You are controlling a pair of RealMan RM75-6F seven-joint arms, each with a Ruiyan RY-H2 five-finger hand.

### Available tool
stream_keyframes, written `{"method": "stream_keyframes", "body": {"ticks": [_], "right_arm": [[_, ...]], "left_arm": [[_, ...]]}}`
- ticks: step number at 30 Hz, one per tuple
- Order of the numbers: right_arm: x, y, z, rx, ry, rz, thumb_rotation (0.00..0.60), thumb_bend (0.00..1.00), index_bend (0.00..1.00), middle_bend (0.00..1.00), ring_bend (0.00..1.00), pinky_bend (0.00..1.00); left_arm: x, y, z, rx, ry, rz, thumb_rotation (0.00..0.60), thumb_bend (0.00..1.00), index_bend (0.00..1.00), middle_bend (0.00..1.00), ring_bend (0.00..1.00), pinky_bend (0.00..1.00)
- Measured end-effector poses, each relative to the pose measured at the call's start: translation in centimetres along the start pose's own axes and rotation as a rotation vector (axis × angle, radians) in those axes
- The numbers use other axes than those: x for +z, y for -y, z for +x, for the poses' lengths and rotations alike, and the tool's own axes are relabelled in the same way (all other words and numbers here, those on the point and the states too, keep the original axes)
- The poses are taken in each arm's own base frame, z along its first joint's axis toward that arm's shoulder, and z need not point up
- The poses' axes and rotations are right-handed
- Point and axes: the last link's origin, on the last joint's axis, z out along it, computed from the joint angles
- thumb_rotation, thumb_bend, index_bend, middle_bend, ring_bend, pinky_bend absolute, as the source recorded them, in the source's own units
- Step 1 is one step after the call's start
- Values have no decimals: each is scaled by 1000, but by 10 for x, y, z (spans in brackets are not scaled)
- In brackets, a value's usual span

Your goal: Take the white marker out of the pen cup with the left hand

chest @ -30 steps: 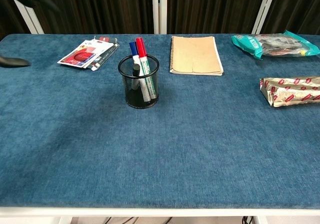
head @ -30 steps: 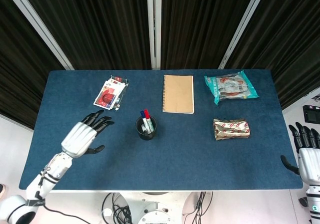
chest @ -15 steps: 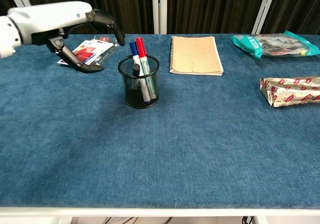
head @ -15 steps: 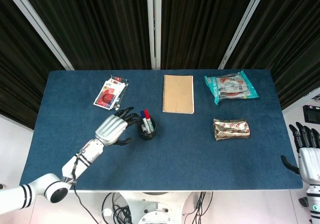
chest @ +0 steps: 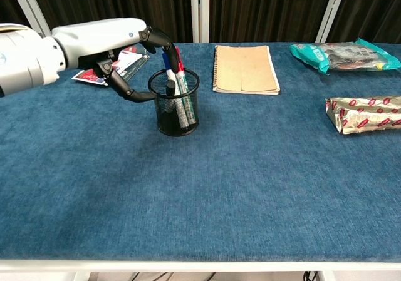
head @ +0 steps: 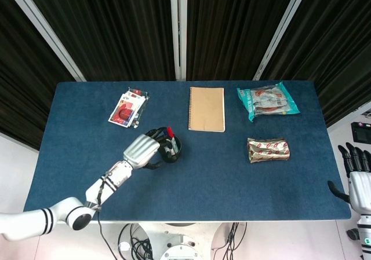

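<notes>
The black mesh pen cup [chest: 177, 115] [head: 173, 154] stands left of the table's centre. It holds a blue-capped marker [chest: 166, 62], a red-capped marker [chest: 177, 61] that has a white barrel with green print [chest: 183, 102], and a dark-topped one. My left hand [chest: 106, 37] [head: 142, 150] is right at the cup's left side. Its fingers curve over the marker tops and its thumb reaches under to the cup's rim. I see nothing gripped. My right hand [head: 358, 179] hangs off the table's right edge with fingers apart, holding nothing.
A tan notebook [head: 206, 108] lies behind the cup, and a red-and-white card pack [head: 127, 108] sits at the back left. A teal packet [head: 268, 101] and a shiny wrapped snack [head: 268, 149] lie on the right. Blue cloth [chest: 207, 193] covers the table.
My left hand has swept right from the table's left side to the cup, and its fingers now arch over the markers. The right hand stays still.
</notes>
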Motion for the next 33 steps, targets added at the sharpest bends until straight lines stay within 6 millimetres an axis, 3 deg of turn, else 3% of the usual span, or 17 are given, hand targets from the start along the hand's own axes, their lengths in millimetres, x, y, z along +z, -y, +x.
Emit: {"method": "stream_keyframes", "body": {"ticks": [33], "right_arm": [[2, -9, -3, 3, 55, -62, 600, 162, 0, 0, 0, 0]], "left_arm": [[15, -3, -11, -27, -23, 1, 600, 337, 504, 245, 75, 168]]}}
